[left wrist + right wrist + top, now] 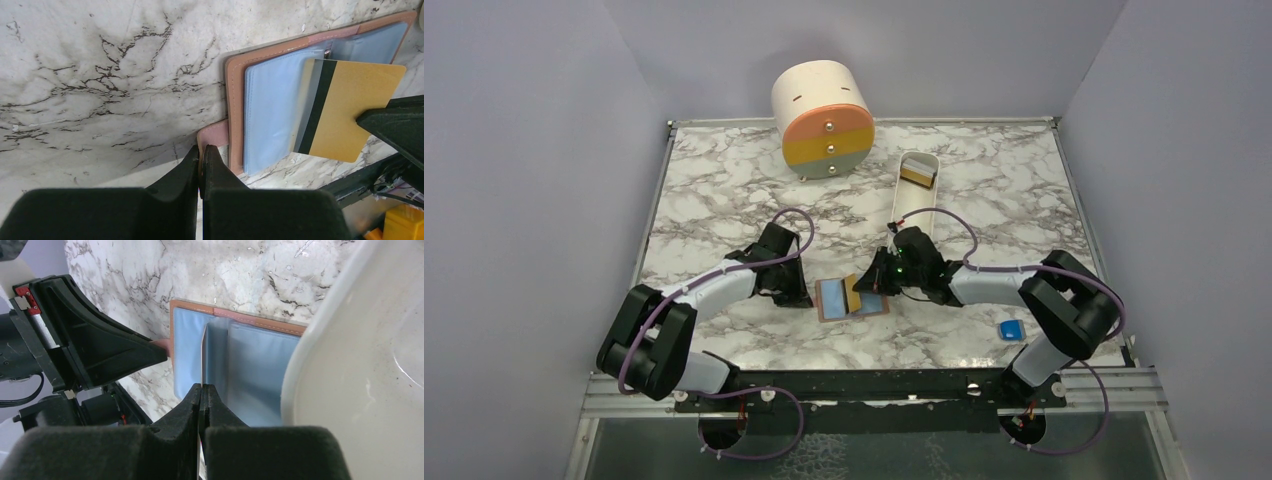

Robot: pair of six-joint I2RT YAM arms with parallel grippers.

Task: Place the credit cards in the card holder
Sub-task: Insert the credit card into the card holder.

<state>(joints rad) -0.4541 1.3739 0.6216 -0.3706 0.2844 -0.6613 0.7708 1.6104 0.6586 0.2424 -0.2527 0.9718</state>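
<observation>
From above, the card holder [832, 301] lies open on the marble table [724, 180] between the two arms, light-blue inner faces up. The left gripper [802, 297] is at its left edge and the right gripper [865, 285] at its right, holding a tan credit card [852, 291] tilted over the open holder. Behind the right arm lies a long white tray [914, 208] with a second card [916, 176] at its far end. A round drawer box [824, 118] stands at the back of the table, and a small blue block [1010, 328] sits near the right arm's base, well apart from the holder. In the left wrist view, the left gripper [202, 152] is pinched together on the pink-tan tab [212, 135] that sticks out from the card holder [270, 110]. The tan credit card [355, 110], with its black stripe, lies across the blue face, a black fingertip [395, 125] of the other arm on its edge. Whether the card's leading edge sits inside a pocket cannot be told. In the right wrist view, the right gripper [202, 390] is clamped on the tan credit card [204, 355], seen almost edge-on above the card holder [255, 370]. The white tray [320, 340] looms at the right and hides the holder's right side. The left gripper [157, 347] fills the left.
</observation>
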